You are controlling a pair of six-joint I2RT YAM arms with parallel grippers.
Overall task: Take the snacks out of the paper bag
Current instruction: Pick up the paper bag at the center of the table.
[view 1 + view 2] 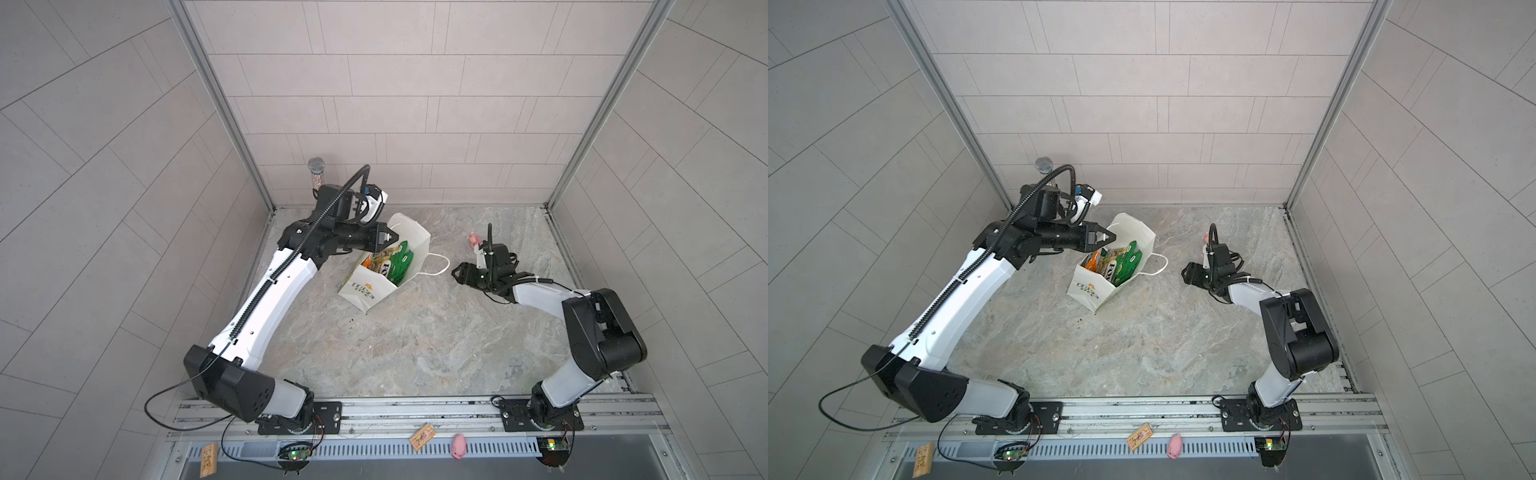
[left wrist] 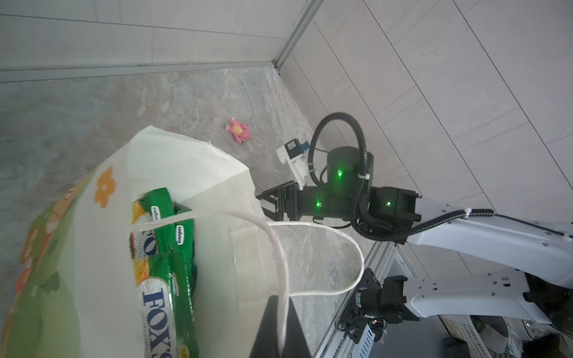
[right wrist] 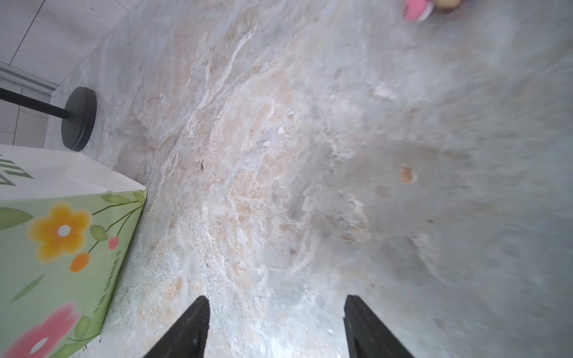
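The white paper bag (image 1: 365, 286) (image 1: 1090, 291) stands tilted in the middle of the table, mouth open upward. Inside it are the snacks (image 1: 390, 262) (image 1: 1115, 264): green and yellow FOX'S packets (image 2: 161, 297) and an orange one. At the bag's far rim, my left gripper (image 1: 390, 239) (image 2: 279, 302) is shut on one white cord handle (image 2: 273, 235). The second handle (image 1: 436, 266) hangs loose over the table. To the right of the bag and apart from it, my right gripper (image 1: 455, 274) (image 3: 277, 297) is open and empty, low over the table. The bag's flowered side (image 3: 62, 248) shows beside it.
A pink pig toy (image 1: 473, 240) (image 2: 238, 129) lies behind the right wrist. A microphone on a stand (image 1: 316, 166) with a round black base (image 3: 79, 119) is at the back left corner. Two small wooden boards (image 1: 422, 436) (image 1: 209, 459) and another pink pig (image 1: 459, 445) sit on the front rail.
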